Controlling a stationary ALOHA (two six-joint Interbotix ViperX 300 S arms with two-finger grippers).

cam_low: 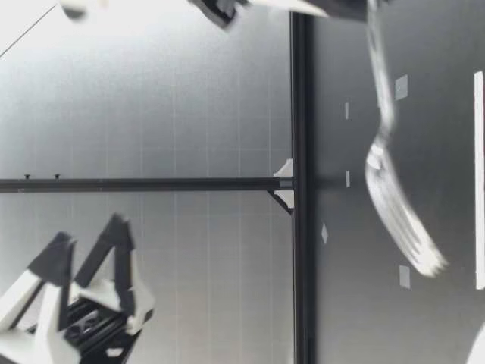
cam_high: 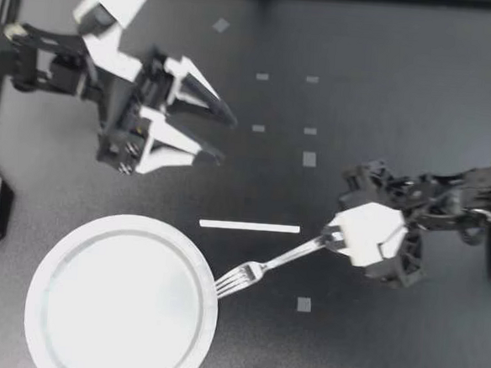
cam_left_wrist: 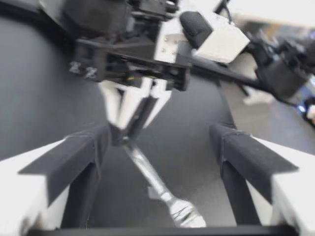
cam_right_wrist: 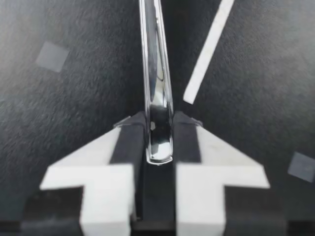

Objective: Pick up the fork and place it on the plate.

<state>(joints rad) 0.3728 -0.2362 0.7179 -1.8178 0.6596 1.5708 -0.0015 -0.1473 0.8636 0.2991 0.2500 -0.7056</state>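
Fork (cam_high: pixel 261 265) is clamped at its handle end in the right gripper (cam_high: pixel 330 238), with both fingers squeezing it from either side, super clear in the right wrist view. It reaches out over the dark table (cam_high: pixel 403 94) with its tines right at the rim of the white plate (cam_high: pixel 93 308); can't tell if they touch it. White tape strip (cam_high: pixel 249 226) lies just beside the handle. Left gripper (cam_high: pixel 225 139) hangs spread wide, holding nothing, back from the plate and facing the fork.
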